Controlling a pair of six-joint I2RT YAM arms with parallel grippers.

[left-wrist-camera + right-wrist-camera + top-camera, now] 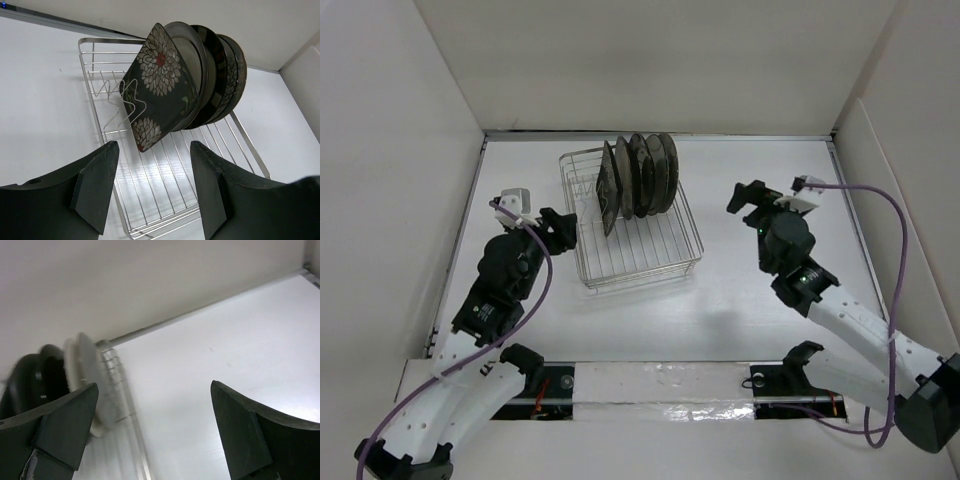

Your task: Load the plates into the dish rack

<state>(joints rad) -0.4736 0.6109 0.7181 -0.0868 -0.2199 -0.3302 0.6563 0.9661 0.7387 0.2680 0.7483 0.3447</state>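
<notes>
From above: plates (640, 178) on edge in a tight row at the far end of the dish rack (655, 250), mid worktop (740, 300). Only from the left wrist: square black floral plate (160, 85) frontmost, tilted, red-centred blooms plain. Left end effector (560, 228) partly open, empty, just beside the rack. Right end effector (752, 193) wide and likewise empty, well apart. Right wrist view: plates blurred.

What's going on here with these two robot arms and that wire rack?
The plates stand on edge in a row at the far end of the dish rack, the square floral plate nearest the arms. Neither arm holds anything: the left gripper is open just left of the rack, and the right gripper is open off to its right. The loading looks done.
</notes>
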